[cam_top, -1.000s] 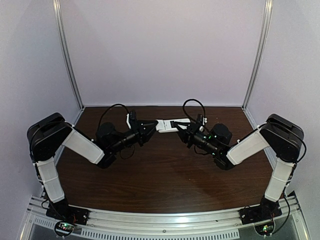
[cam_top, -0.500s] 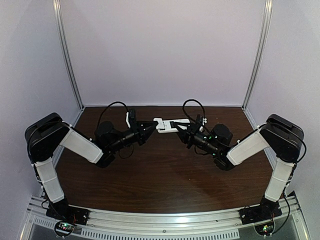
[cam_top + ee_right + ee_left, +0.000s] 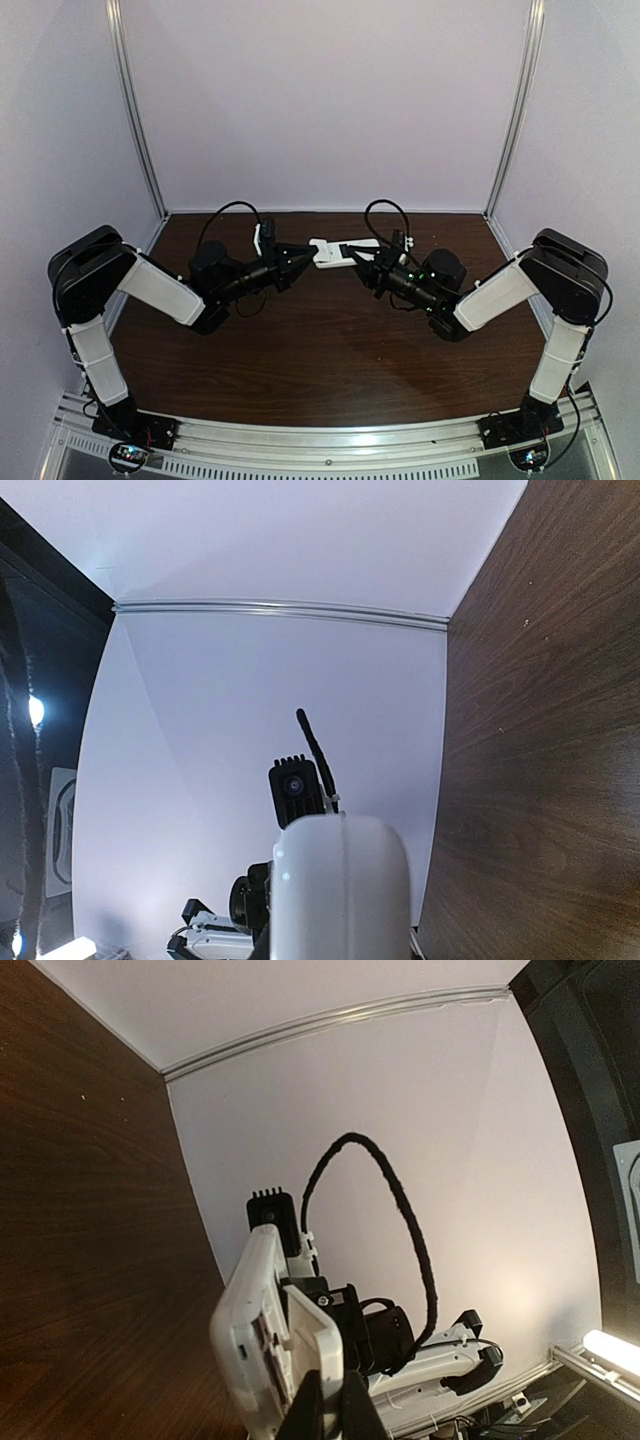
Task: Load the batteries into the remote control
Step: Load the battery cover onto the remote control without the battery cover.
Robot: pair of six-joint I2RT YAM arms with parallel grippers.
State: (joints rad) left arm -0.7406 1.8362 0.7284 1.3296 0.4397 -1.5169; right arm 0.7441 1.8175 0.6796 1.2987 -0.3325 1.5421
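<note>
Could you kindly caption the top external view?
Right gripper holds a flat white plastic remote control; left gripper meets its other end.

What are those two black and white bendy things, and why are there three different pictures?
They are two robot arms bolted at the near edge of a brown table. Each ends in a gripper, a pincer with two fingers. The wide picture comes from a camera above and behind them. The other two come from small cameras on the wrists, so they look tilted. Between them the arms hold a white remote control. The right gripper is shut on one end. The left gripper seems to pinch a thin white flat piece lying against the remote. No batteries show anywhere, and I spot nothing lying loose on the wood.
</note>
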